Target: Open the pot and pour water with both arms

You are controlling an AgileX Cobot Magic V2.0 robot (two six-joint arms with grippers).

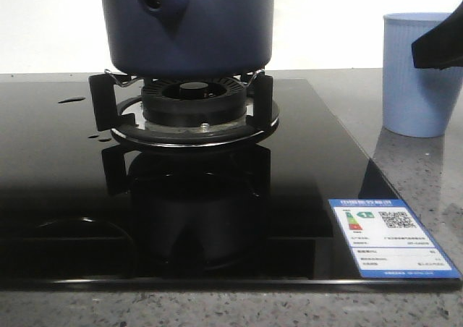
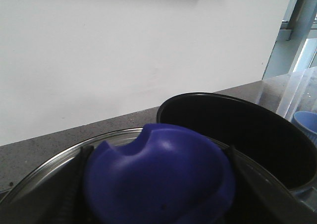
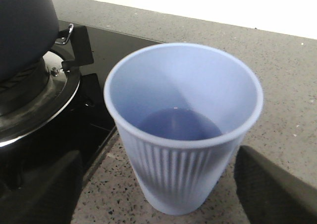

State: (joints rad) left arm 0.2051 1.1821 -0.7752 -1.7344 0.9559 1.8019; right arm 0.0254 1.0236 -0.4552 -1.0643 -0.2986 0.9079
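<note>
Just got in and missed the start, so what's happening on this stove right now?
The dark blue pot sits on the burner with its top open. The left tool holds the lid by its blue knob, lifted beside the pot. The right tool is open around the pale blue ribbed cup, which stands on the counter with some water inside. The pouring is already done.

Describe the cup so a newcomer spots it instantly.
Start at the black glass hob with the navy pot on its burner. On the speckled counter right of it stands the cup: pale blue, ribbed, open-topped, with a little liquid inside.
</note>
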